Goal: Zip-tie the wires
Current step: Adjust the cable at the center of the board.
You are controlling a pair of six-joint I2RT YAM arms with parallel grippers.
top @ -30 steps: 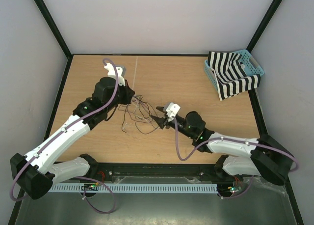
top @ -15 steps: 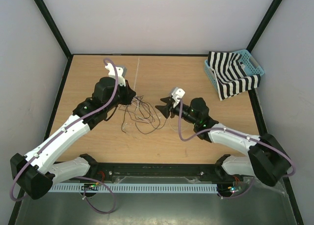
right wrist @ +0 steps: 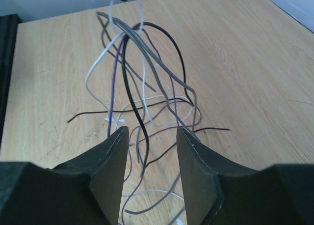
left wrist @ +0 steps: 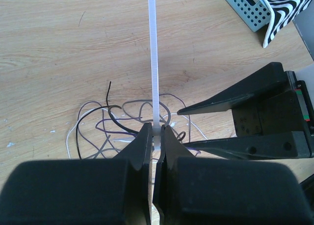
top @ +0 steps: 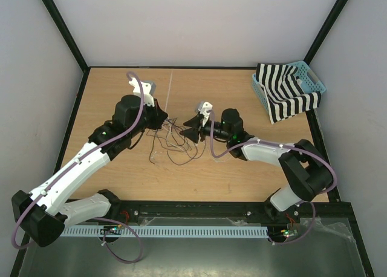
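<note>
My left gripper [top: 162,118] is shut on the zip tie [left wrist: 153,48], a whitish strip that runs straight away from the jaws over the table; it also shows faintly in the top view [top: 170,86]. The wires [top: 178,143] lie in loose dark, grey and white loops just beyond that gripper [left wrist: 156,129]. In the right wrist view, part of the wires [right wrist: 147,53] rises in a bundle toward the left gripper at the top edge. My right gripper [top: 192,127] is open, and several strands hang beyond its fingertips [right wrist: 151,131]. Its black fingers [left wrist: 235,104] show beside the zip tie.
A teal basket [top: 311,77] holding a black-and-white striped cloth [top: 284,98] stands at the back right corner; its wall also shows in the left wrist view [left wrist: 240,11]. The table has a black raised border.
My right gripper has moved left and toward the back, from right of the wire pile to right against it, close to the left gripper. The left arm has stayed still.
</note>
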